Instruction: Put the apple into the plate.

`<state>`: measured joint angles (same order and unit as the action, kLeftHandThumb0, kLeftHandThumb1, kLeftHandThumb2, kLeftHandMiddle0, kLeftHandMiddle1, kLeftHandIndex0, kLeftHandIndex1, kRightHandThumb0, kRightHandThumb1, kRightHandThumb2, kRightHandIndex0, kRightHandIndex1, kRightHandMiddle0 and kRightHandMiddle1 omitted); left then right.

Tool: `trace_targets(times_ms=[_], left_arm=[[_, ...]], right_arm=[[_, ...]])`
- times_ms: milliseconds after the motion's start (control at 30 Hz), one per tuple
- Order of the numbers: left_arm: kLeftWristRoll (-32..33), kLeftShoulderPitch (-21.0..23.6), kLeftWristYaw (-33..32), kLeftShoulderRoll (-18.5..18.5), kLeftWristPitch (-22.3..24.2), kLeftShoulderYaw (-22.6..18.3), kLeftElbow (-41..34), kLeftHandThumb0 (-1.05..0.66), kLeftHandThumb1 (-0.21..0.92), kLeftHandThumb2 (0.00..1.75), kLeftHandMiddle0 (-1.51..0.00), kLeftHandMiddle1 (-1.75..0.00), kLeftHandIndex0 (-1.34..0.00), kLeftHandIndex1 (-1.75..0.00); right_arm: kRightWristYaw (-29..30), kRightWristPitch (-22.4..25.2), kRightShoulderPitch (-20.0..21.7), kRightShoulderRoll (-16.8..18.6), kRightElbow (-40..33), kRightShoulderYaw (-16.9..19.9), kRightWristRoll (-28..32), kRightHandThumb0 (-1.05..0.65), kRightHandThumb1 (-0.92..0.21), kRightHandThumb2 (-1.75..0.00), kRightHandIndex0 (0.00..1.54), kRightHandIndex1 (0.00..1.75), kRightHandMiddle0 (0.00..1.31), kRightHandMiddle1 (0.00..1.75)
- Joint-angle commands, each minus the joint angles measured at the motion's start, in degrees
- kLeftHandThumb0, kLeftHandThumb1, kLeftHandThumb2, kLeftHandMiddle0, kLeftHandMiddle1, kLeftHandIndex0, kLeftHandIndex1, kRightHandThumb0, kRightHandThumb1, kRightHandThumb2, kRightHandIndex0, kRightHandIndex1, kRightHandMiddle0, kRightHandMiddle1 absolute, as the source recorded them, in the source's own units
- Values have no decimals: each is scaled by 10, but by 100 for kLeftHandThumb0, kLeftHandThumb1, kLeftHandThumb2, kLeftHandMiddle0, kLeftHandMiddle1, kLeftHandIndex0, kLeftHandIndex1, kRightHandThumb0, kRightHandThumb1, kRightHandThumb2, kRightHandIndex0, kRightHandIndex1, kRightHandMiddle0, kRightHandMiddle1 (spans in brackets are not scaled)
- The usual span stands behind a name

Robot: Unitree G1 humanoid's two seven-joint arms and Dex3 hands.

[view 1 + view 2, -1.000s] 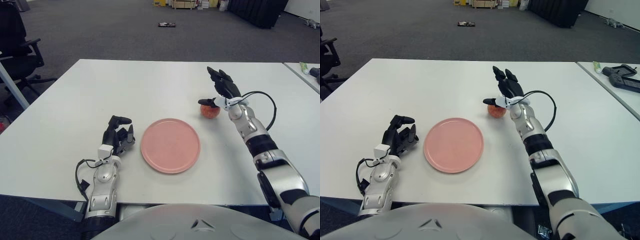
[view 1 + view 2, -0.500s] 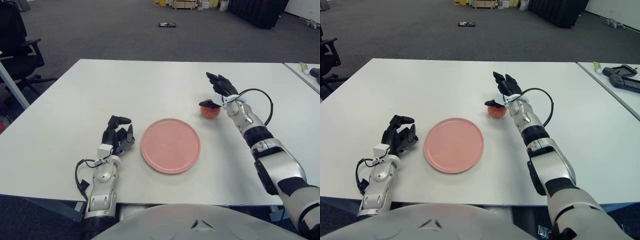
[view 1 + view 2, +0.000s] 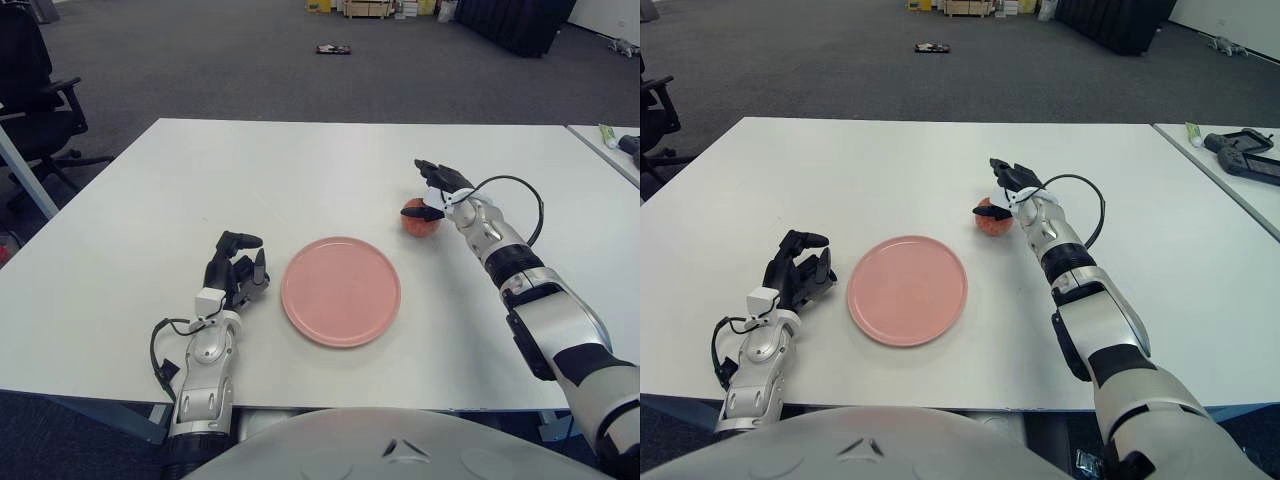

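Observation:
A small red apple [image 3: 419, 224] lies on the white table [image 3: 200, 180], just right of and beyond a pink plate [image 3: 341, 290] that has nothing on it. My right hand [image 3: 432, 193] is at the apple from its right side. The thumb lies across the apple's top left, and the other fingers [image 3: 437, 171] stretch out above and behind it, not closed around it. My left hand [image 3: 237, 268] shows to the left of the plate, fingers relaxed and holding nothing.
A black office chair [image 3: 35, 90] stands off the table's left side. A second table at the right carries a dark device [image 3: 1240, 150] and a small tube [image 3: 1194, 132]. A dark object [image 3: 333, 49] lies on the carpet far behind.
My right hand has dropped lower and its fingers are still spread above and behind the apple. The apple, the plate and my left hand have not moved.

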<state>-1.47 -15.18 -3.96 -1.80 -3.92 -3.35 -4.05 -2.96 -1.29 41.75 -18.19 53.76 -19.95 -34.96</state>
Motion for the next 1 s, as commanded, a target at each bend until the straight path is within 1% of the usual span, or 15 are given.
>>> trace_targets(times_ms=[0, 167, 333, 700, 967], left_arm=[[0, 9, 1, 4, -7, -1, 5, -38, 72, 81, -80, -175, -32, -175], [-1, 11, -1, 5, -10, -2, 8, -38, 72, 82, -81, -175, -32, -175], [-1, 12, -1, 5, -11, -2, 7, -38, 72, 81, -81, -175, -32, -175], [8, 16, 4, 5, -17, -4, 13, -38, 72, 81, -81, -175, -32, -175], [10, 17, 4, 5, -12, -4, 10, -38, 72, 81, -80, -175, -31, -175]], right_arm=[[-24, 31, 6, -8, -6, -11, -5, -99, -72, -41, 0, 0, 0, 0], [-47, 68, -1, -12, -24, -22, -10, -101, -77, -35, 0, 0, 0, 0], [-59, 93, -14, -17, -49, -28, -9, -104, -80, -32, 0, 0, 0, 0], [-95, 140, -47, -27, -125, -46, -14, -102, -80, -30, 0, 0, 0, 0], [-105, 155, -65, -28, -166, -46, -11, -98, -79, -29, 0, 0, 1, 1]])
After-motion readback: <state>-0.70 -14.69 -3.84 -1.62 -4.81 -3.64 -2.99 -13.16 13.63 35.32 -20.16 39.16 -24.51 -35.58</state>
